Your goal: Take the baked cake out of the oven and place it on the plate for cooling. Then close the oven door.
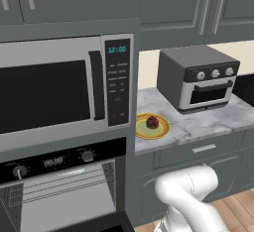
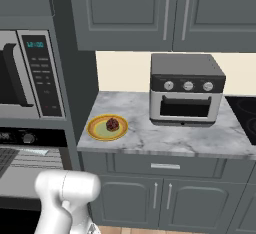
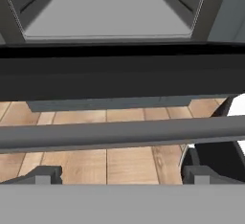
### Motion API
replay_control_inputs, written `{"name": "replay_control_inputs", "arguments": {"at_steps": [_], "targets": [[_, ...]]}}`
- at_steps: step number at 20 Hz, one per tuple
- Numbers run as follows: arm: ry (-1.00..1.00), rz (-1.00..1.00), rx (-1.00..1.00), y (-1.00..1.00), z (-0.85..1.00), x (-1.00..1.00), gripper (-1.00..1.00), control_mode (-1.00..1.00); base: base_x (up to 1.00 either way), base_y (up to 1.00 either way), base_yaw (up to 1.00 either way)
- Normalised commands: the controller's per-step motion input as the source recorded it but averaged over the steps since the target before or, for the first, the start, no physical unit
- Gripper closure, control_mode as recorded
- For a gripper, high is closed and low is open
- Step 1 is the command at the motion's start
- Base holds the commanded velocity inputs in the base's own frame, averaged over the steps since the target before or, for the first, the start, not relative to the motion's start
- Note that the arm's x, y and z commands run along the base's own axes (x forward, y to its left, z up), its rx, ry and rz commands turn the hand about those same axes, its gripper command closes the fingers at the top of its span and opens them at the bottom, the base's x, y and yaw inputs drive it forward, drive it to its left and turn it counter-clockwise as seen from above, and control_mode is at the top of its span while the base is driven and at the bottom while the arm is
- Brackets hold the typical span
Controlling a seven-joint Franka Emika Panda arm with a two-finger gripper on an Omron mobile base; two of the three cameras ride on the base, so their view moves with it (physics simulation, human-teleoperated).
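Cake on plate, oven door down, pincer released under its handle.
Baked cake (image 1: 152, 122) sits mid plate (image 1: 161, 132) on counter (image 1: 218, 114), at 3 o'clock of oven (image 1: 64, 186). Gripper (image 3: 122, 175) spread wide, fingertips (image 3: 45, 174) empty, bar handle (image 3: 119, 133) at 12 o'clock, oven door (image 3: 119, 74) beyond.

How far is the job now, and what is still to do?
Done: the cake sits on the plate on the counter. In hand: the open gripper is at the silver handle of the oven door, not gripping it. Left: the oven is open, so the door must be shut.
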Motion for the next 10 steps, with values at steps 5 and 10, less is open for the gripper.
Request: {"name": "replay_control_inputs", "arguments": {"at_steps": [5,10], "targets": [[0.00,0.00,0.00,0.15,-0.39,0.13,-1.00,-1.00,0.00,0.00,0.00],[0.00,0.00,0.00,0.15,-0.36,0.30,-1.00,-1.00,0.00,0.00,0.00]]}}
